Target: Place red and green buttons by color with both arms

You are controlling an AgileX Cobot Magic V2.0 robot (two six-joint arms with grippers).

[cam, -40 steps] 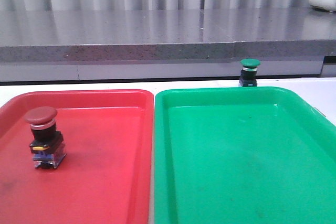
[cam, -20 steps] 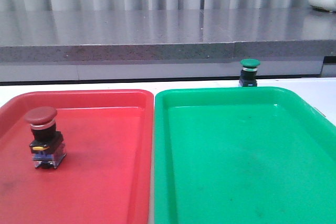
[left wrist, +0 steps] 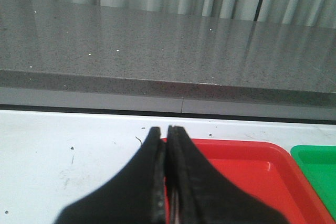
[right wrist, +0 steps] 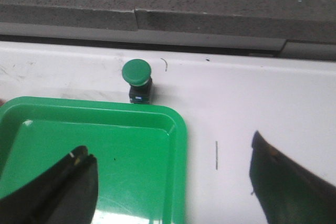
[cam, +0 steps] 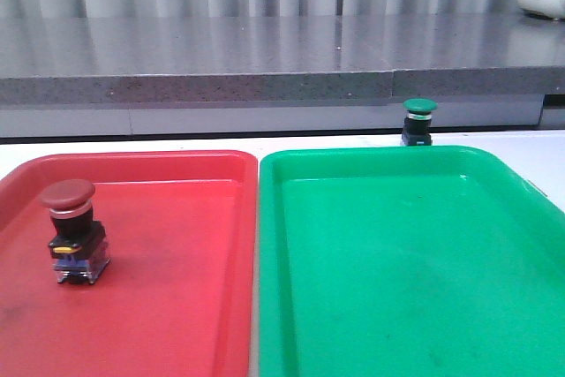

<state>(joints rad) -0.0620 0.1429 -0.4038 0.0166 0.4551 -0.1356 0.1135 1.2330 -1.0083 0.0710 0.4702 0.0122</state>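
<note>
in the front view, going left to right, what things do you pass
dark red mushroom-cap push button standing in the red plastic tray → green plastic tray → green mushroom-cap push button on the white table behind that tray's far rim

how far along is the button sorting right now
About half done. The red button stands upright in the red tray, so that half looks finished, and the left gripper is shut on nothing. In hand: the right gripper is open above the green tray, facing the green button. Left: that button stands on the white table just beyond the tray's far rim; it needs grasping and placing inside.
</note>
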